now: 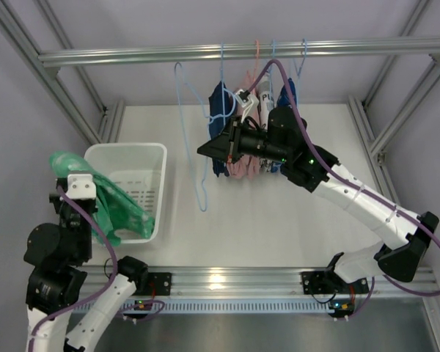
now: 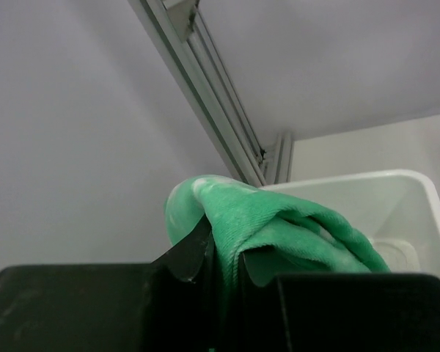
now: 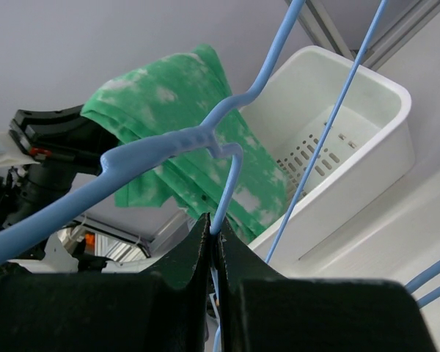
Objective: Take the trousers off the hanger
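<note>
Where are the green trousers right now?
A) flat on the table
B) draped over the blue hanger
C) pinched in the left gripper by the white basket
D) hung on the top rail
C: the left gripper is shut on the trousers next to the basket, while the hanger in the right gripper is bare.

white arm links, black joints, purple cables, green lights.

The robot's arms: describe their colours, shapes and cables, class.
The left arm and right arm have white link shells, black rounded joints and a purple cable each. The left gripper and right gripper are black and wedge-shaped.
</note>
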`<state>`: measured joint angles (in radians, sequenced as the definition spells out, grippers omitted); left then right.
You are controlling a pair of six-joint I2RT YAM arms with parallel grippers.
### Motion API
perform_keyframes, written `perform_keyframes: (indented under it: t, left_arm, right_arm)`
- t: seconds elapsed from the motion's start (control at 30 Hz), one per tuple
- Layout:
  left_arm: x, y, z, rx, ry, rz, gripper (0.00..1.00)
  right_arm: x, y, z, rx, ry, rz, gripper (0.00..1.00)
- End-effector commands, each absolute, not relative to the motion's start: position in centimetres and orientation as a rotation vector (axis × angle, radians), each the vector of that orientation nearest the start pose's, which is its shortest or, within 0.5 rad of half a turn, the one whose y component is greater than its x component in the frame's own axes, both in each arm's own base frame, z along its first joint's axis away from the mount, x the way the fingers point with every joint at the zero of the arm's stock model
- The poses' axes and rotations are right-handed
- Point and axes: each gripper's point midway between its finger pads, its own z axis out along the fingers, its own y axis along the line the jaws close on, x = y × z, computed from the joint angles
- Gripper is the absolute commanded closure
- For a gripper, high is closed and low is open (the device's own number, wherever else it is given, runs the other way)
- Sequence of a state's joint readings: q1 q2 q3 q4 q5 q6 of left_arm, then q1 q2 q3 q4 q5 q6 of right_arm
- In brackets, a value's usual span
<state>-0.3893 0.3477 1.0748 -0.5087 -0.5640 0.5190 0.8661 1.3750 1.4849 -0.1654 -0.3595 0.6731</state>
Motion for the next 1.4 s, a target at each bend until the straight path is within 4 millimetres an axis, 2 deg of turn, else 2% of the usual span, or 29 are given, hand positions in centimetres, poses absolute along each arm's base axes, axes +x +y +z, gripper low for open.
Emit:
perform_keyframes:
  t: [0.0, 0.13, 0.27, 0.47, 0.53, 0.7, 0.97, 1.07, 1.1, 1.17, 1.23, 1.27, 1.3, 1.37]
  left_arm:
    - [16.8, 5.1, 40.2, 0.106, 1.446, 0.44, 1.0]
    - [18.6, 4.2, 37.1, 0.134, 1.549, 0.439, 1.0]
    - [21.3, 3.6, 34.1, 0.159, 1.684, 0.494, 1.0]
    - [24.6, 3.1, 32.2, 0.064, 1.792, 0.536, 1.0]
    - [25.4, 3.5, 31.9, 0.0, 1.81, 0.577, 1.0]
    - [25.6, 4.5, 32.4, -0.11, 1.809, 0.609, 1.0]
    - [24.6, 7.5, 33.3, -0.221, 1.803, 0.795, 1.0]
    - [24.0, 8.6, 34.2, -0.302, 1.763, 0.838, 1.0]
    - [24.0, 8.4, 34.4, -0.312, 1.762, 0.812, 1.0]
    - [24.8, 7.8, 33.5, -0.312, 1.798, 0.765, 1.0]
    - [26.2, 6.7, 31.3, -0.305, 1.879, 0.713, 1.0]
    - [26.8, 6.6, 30.3, -0.359, 1.899, 0.675, 1.0]
    - [27.8, 6.0, 28.6, -0.344, 1.97, 0.651, 1.0]
    - [28.6, 6.2, 27.0, -0.414, 2.012, 0.63, 1.0]
  right_arm:
    - [21.5, 37.3, 43.1, -0.469, 1.72, 1.423, 1.0]
    - [21.5, 37.3, 43.2, -0.471, 1.72, 1.421, 1.0]
    - [21.7, 37.3, 43.2, -0.467, 1.719, 1.42, 1.0]
    - [21.9, 37.0, 43.1, -0.459, 1.724, 1.417, 1.0]
    - [22.0, 36.8, 43.2, -0.456, 1.723, 1.418, 1.0]
    - [22.1, 36.4, 43.2, -0.448, 1.725, 1.413, 1.0]
    - [22.0, 36.4, 43.3, -0.445, 1.72, 1.43, 1.0]
    - [22.0, 36.4, 43.2, -0.445, 1.723, 1.427, 1.0]
    - [22.1, 36.4, 43.2, -0.444, 1.725, 1.425, 1.0]
    - [22.2, 36.5, 43.0, -0.442, 1.727, 1.426, 1.0]
    - [22.3, 36.8, 42.8, -0.444, 1.732, 1.43, 1.0]
    - [22.4, 36.8, 42.9, -0.441, 1.731, 1.431, 1.0]
    - [22.5, 36.9, 42.8, -0.441, 1.735, 1.432, 1.0]
    - [22.4, 36.9, 43.0, -0.44, 1.73, 1.432, 1.0]
